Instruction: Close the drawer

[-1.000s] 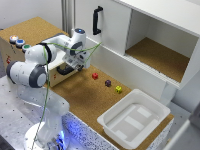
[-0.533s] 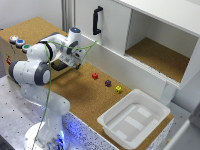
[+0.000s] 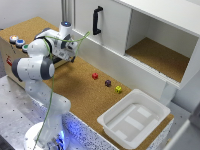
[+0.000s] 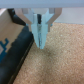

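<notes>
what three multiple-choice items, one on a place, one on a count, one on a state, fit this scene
1. Where does the white tub sit?
A. on the cork surface toward the exterior view's right
B. inside the open cabinet compartment
C. on top of the button box

2. How many small cubes lie on the cork?
A. one
B. three
C. five

3. How do the fingers of the hand stand in the wrist view?
A. spread wide
B. pressed together
C. clamped on a cube

Answers:
1 A, the tub rests on the cork near the corner.
2 B, a red, a dark and a yellow cube lie in a row.
3 B, the two fingers meet with no gap.
</notes>
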You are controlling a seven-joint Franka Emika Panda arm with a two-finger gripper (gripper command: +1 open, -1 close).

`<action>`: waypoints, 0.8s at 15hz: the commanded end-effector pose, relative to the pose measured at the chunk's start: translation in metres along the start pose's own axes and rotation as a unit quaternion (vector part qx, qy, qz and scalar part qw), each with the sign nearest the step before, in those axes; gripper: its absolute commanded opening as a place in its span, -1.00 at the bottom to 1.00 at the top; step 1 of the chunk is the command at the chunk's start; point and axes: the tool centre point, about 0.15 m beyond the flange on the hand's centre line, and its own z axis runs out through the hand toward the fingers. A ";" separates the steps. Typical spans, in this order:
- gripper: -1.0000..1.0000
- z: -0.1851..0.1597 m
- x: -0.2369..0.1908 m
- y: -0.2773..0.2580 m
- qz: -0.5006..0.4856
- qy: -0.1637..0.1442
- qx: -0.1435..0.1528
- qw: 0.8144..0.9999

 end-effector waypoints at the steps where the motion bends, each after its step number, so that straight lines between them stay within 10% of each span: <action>1: 1.00 -0.032 0.004 0.015 0.043 -0.022 -0.042 0.998; 12: 1.00 -0.056 0.003 0.028 0.061 -0.036 -0.067 0.995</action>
